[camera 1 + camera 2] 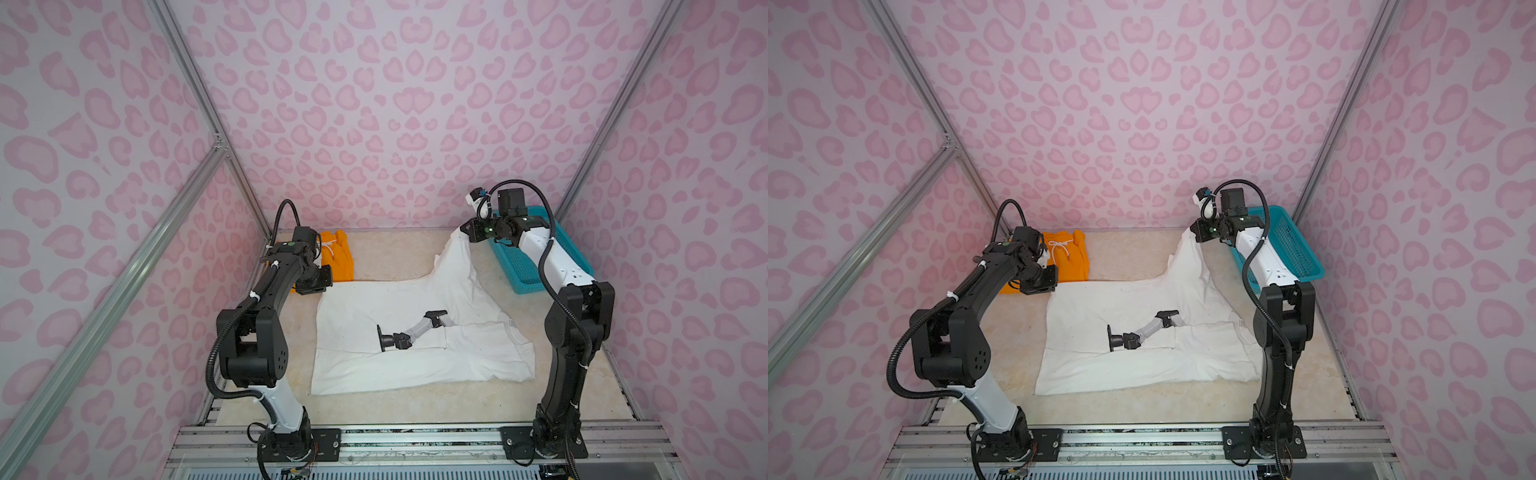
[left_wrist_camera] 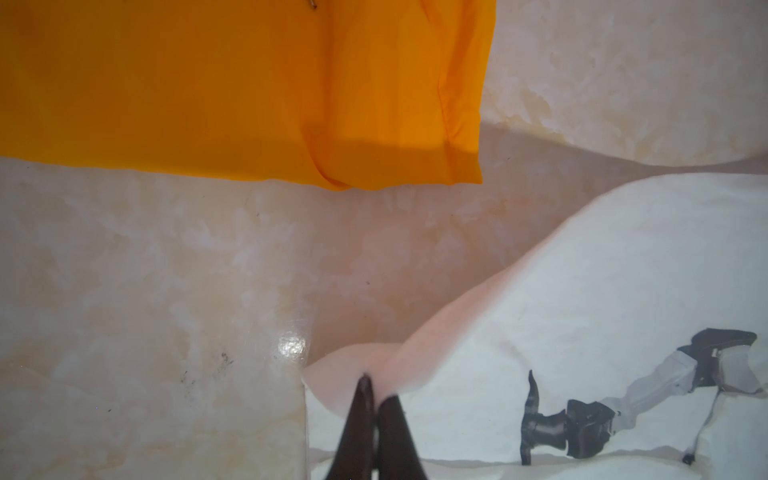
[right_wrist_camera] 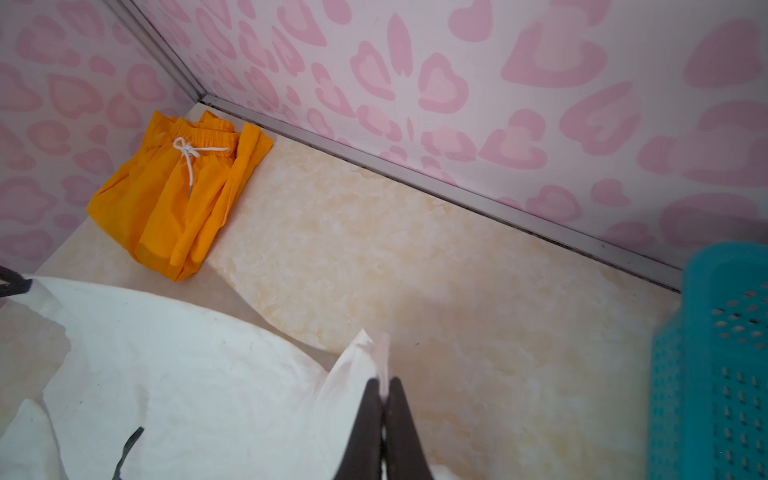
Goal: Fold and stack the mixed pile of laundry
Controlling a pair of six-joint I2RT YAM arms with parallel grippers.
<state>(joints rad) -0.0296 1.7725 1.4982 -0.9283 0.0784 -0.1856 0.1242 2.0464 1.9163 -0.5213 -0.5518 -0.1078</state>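
Item 1: white T-shirt [image 1: 365, 303] w/ black-grey print [image 1: 411, 332]. Spread mid beige marbled worktop [image 1: 395, 253], print up, far right corner raised.
Item 2: bright orange elastic-waist shorts [image 3: 166, 208] w/ white drawstring [image 3: 189, 160]. Folded, far left corner of worktop, just clear of shirt.
My left end effector [image 2: 376, 390]: closed, pinching shirt's far left edge.
My right end effector [image 3: 384, 384]: closed on raised shirt corner, beside teal perforated plastic basket [image 1: 519, 266].

Bright orange shorts [image 3: 166, 208] with a white drawstring [image 3: 190, 166]. A white T-shirt [image 1: 361, 299] carries a black-and-grey print [image 1: 415, 332] (it pictures a robot arm). The perforated basket [image 1: 1296, 245] is teal. Pale lilac walls [image 1: 374, 104] bear pink leopard-like blotches; the tabletop [image 3: 374, 257] is cream, marbled with pale tan.
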